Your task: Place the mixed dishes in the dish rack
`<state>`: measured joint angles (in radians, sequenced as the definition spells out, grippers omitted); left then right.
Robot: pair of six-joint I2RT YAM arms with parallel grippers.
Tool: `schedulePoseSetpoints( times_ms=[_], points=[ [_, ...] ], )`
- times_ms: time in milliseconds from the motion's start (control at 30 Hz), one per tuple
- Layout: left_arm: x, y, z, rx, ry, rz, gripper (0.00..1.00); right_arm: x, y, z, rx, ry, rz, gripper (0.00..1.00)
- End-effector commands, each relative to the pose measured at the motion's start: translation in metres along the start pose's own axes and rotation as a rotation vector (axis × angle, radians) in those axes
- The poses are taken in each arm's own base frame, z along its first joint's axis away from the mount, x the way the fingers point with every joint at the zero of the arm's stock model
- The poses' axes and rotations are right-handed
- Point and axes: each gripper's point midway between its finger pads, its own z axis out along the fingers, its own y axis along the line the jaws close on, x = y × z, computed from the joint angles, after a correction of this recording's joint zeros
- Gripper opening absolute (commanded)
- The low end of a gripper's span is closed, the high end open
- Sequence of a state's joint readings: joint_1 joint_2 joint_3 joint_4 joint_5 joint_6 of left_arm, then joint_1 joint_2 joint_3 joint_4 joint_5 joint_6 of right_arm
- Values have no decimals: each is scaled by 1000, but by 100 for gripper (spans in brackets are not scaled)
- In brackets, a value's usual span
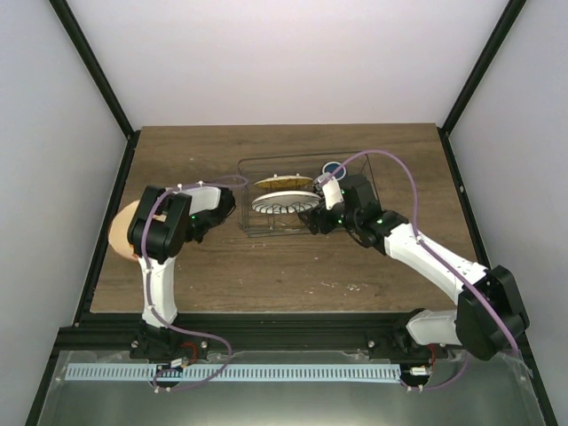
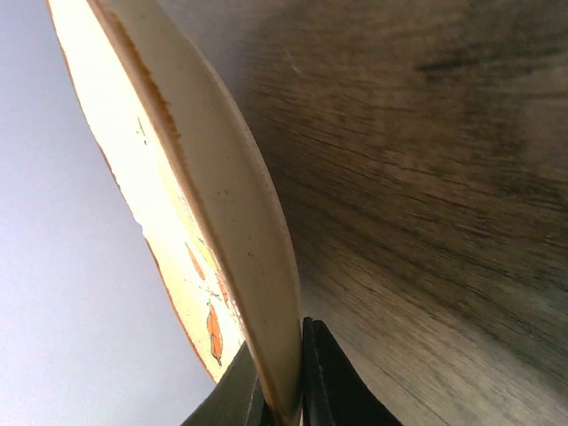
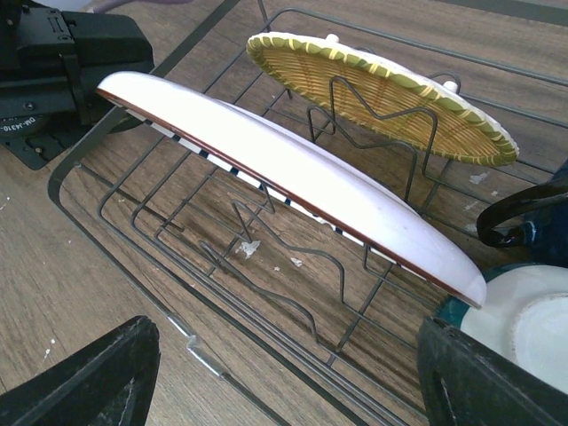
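You see a glossy, smooth round white plate (image 3: 293, 191), a thin grey metal-wire rack (image 3: 284, 351), and a matt, grainy brown wooden tabletop (image 3: 71, 293).

Left arm folded back, left gripper (image 2: 282, 390) pinched on tan painted plate (image 2: 232, 213) rim. Right arm extended forward, right gripper (image 3: 286, 377) spread wide.

The top external camera looks down from above and behind the arm bases over the whole table (image 1: 266, 266). The right wrist camera looks closely into the dish rack (image 3: 266, 333), sharing its striped plate (image 3: 293, 186) with the overhead view. The left wrist camera sits against the tan plate (image 2: 231, 204) rim, seemingly facing the left wall.
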<state>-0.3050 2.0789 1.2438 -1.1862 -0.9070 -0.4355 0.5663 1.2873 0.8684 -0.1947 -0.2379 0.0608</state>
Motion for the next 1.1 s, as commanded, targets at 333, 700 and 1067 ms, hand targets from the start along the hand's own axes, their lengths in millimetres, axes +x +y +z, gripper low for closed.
schedulePoseSetpoints(
  times_ms=[333,700,1067],
  points=[
    [-37,93,-57,-174,-219,-95,0,-4,-2,12,4,24,-15,80],
    [-50,105,-125,-174,-409,-23,0,-2,-3,21,-33,57,29,84],
    [-24,105,-195,-192,-570,62,0,-1,-66,8,91,58,172,85]
  ],
)
